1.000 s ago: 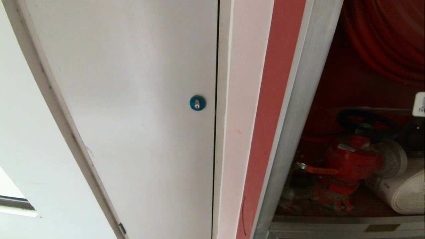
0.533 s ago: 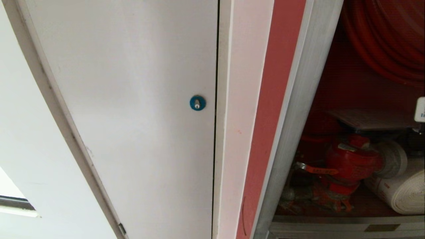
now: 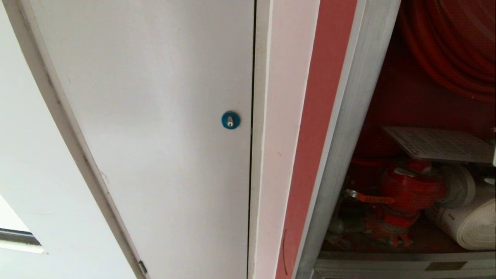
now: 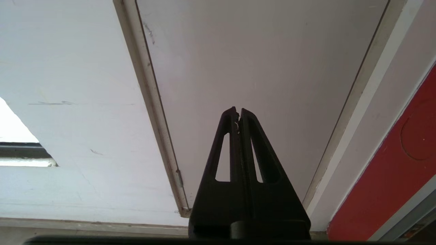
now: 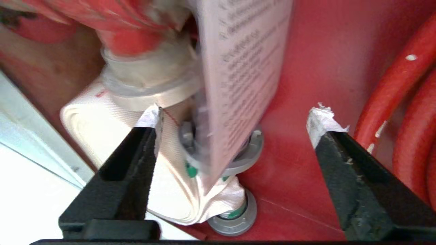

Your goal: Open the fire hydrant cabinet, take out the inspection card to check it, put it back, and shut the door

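Note:
The fire hydrant cabinet [image 3: 350,124] stands open at the right, red inside. The pale inspection card [image 3: 438,143] lies flat over the top of the red valve [image 3: 410,190], below the coiled red hose [image 3: 453,46]. In the right wrist view the card [image 5: 245,68] is blurred and hangs loose between the fingers of my right gripper [image 5: 236,117], which is open and touches it with neither fingertip [image 5: 323,122]. My left gripper [image 4: 237,114] is shut and empty, parked facing the white door. The cabinet's glass door is out of view.
A plain white door with a round blue lock [image 3: 230,120] fills the left and middle, beside a pink-red wall strip [image 3: 310,135]. A rolled white hose [image 3: 469,224] with grey couplings [image 5: 231,217] lies by the valve. The cabinet's silver sill [image 3: 387,263] runs below.
The card has come into the head view and settled over the valve's black handwheel, which it now hides. The white part of my right arm has slid down and off the right edge.

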